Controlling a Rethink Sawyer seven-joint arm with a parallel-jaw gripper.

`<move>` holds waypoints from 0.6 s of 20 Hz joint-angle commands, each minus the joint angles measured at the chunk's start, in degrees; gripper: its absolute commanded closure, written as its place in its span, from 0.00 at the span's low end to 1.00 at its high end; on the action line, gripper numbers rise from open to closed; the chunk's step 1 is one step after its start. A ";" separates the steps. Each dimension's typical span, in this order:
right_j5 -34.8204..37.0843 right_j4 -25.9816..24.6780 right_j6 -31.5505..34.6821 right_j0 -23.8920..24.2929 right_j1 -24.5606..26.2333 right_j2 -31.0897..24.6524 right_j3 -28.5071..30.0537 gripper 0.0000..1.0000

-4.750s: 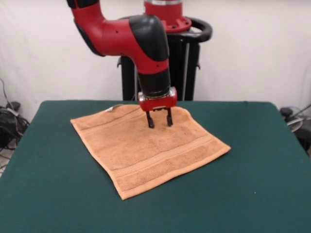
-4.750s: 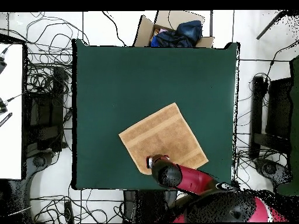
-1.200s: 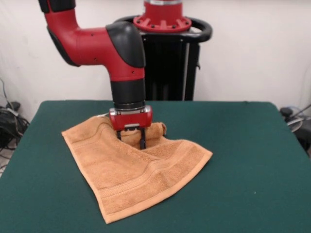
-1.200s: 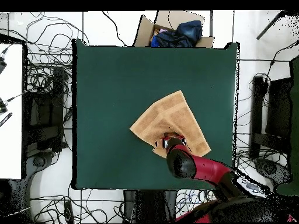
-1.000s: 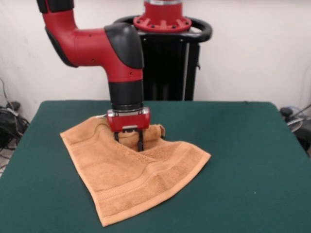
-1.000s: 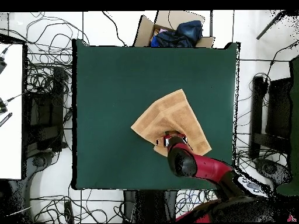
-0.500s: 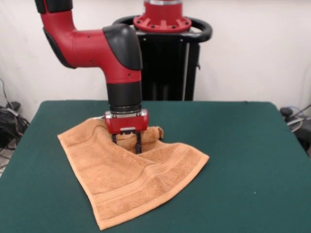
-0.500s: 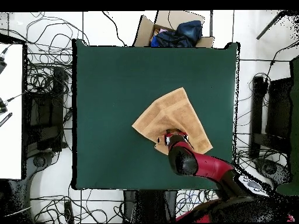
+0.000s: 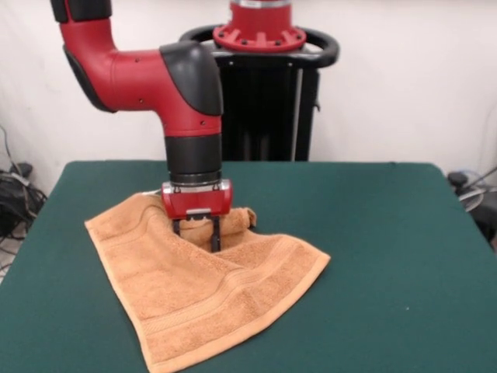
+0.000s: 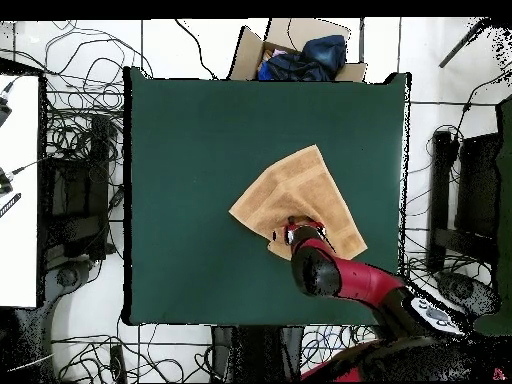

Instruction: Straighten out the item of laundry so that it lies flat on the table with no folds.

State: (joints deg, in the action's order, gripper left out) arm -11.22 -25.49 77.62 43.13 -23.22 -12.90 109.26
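Orange-tan terry towel (image 9: 206, 299) with woven border bands lies on the wide dark green felt table (image 9: 388, 256), before a white wall and the black pedestal (image 9: 268, 101). The red and black gripper (image 9: 195, 238), jaws wide open, touches a raised fold at the towel's far edge. Its corners point diagonally, one toward the front camera.

cardboard box (image 10: 300, 45) holding blue cloth (image 10: 303, 55) | cables (image 10: 75, 140) on floor | white wall (image 9: 404, 78)
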 commanded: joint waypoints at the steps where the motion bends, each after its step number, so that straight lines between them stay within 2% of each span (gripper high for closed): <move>1: -3.86 -2.17 8.06 0.49 0.10 -4.63 -9.69 0.00; 12: -3.70 -4.37 7.69 0.99 0.98 -5.04 -11.60 0.00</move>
State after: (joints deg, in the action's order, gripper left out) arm -11.31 -27.37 77.62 43.31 -22.98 -13.86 106.09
